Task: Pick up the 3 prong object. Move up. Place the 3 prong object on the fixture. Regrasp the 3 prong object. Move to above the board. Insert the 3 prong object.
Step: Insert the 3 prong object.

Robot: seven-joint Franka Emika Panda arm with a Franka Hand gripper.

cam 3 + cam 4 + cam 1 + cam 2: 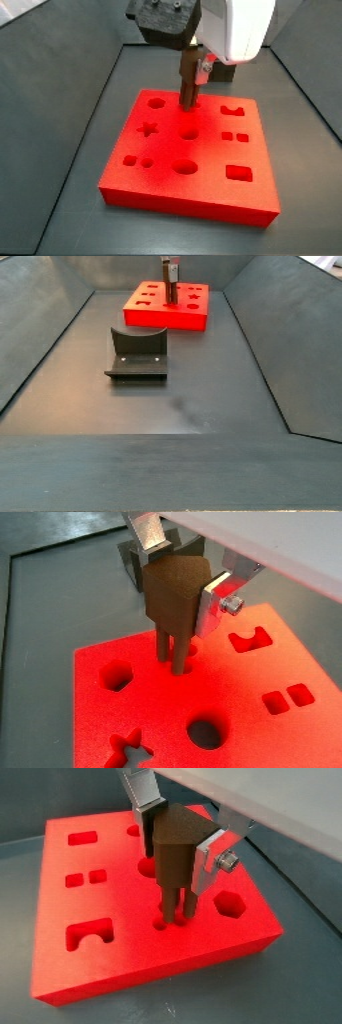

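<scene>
The 3 prong object (pixel 174 597), a brown wooden block with thin legs, hangs upright in my gripper (pixel 181 587), which is shut on its sides in both wrist views. Its prongs (pixel 171 916) point straight down and their tips meet the red board (pixel 120 968) at the small holes; how deep they sit I cannot tell. In a side view the gripper (pixel 195 62) stands over the board's far middle (pixel 160 185). The fixture (pixel 134 344) sits on the floor, apart from the board (pixel 147 318) and nearer the camera, with nothing on it.
The board has other cut-outs around the prongs: a star (pixel 127 749), a round hole (pixel 203 733), a pair of squares (pixel 289 698) and a hexagon (pixel 230 902). Sloping dark grey walls (pixel 40 366) enclose the grey floor (pixel 187 406).
</scene>
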